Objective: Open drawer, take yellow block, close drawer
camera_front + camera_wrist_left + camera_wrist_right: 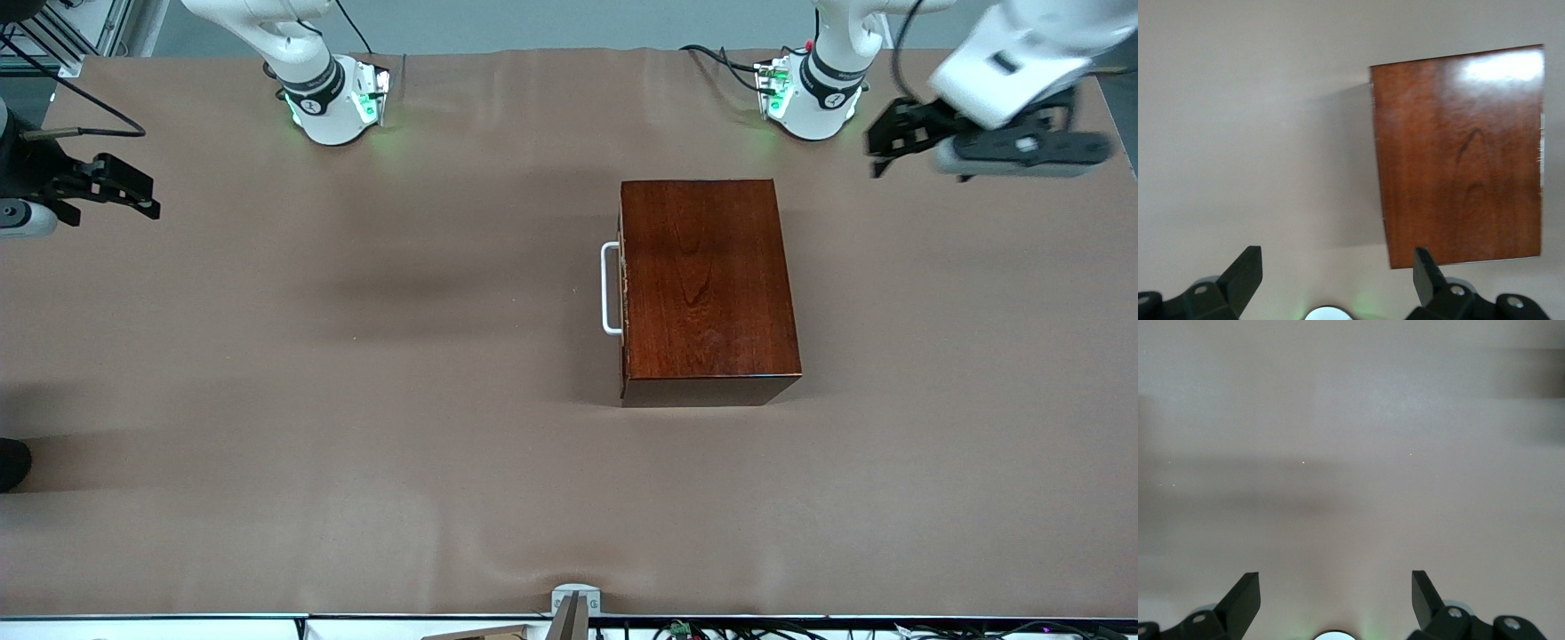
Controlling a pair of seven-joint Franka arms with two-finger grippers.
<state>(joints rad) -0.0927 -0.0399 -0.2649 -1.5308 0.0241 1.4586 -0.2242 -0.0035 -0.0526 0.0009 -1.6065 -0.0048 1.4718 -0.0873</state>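
Note:
A glossy reddish-brown wooden box (707,280) stands mid-table, and its drawer is shut. The drawer's white bar handle (610,289) faces the right arm's end of the table. The yellow block is out of view. My left gripper (882,142) hangs open and empty above the table, between the box and the left arm's end. In the left wrist view the box top (1458,160) lies ahead of the left gripper (1338,273). My right gripper (140,194) waits open at the right arm's end of the table. The right wrist view shows the right gripper (1336,593) over bare table only.
Brown paper (356,400) covers the whole table. The arm bases (333,98) (813,93) stand along the edge farthest from the front camera. A small grey mount (574,603) and cables sit at the nearest edge.

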